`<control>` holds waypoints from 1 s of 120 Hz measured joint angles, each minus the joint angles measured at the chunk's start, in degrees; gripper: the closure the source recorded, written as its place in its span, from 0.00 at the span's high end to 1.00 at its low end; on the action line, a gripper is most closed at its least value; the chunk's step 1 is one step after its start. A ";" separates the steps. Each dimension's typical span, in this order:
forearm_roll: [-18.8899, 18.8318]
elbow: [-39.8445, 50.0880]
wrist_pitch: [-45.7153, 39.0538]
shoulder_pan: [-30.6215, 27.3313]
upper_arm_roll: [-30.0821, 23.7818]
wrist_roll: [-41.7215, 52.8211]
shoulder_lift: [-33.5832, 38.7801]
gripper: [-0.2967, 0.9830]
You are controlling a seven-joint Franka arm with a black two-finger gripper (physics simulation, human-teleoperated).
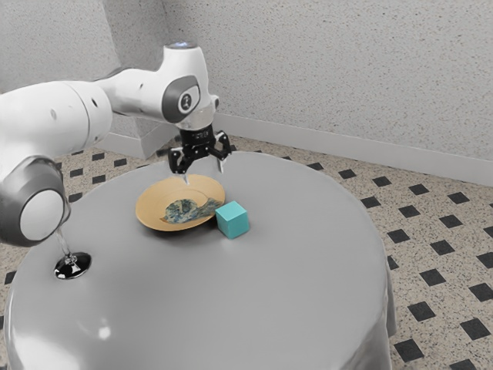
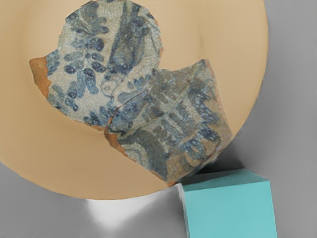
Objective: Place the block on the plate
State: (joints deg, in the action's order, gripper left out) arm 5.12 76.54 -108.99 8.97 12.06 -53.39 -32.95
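Teal block [image 1: 233, 220], center of exterior frame, on the bench [image 1: 231, 308], at the plate's [image 1: 154, 204] right-hand edge; just beside or touching the rim, can't tell which. Lower right of wrist frame too. Not on plate. Blue patterned shards [image 2: 173, 114] show on the plate, print or real pieces unclear. End effector [image 1: 203, 173] above plate's far side, fingers apart, nothing clamped. Progress: early, placement not done. Left, my read: line up over block, grasp, lift, shift over plate, lower, release.
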 joint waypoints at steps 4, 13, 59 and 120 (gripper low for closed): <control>0.17 -0.84 -0.42 0.17 -0.12 -1.42 -1.05 0.77; 0.82 -2.64 -1.13 0.21 -0.19 -4.34 -3.29 0.77; 3.43 -5.49 -4.82 0.30 -1.32 -14.58 -10.34 0.77; 3.91 -5.83 -9.07 -0.44 -3.34 -20.89 -15.11 0.77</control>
State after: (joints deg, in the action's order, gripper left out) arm 9.03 70.71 -118.07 8.52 8.72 -74.28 -48.05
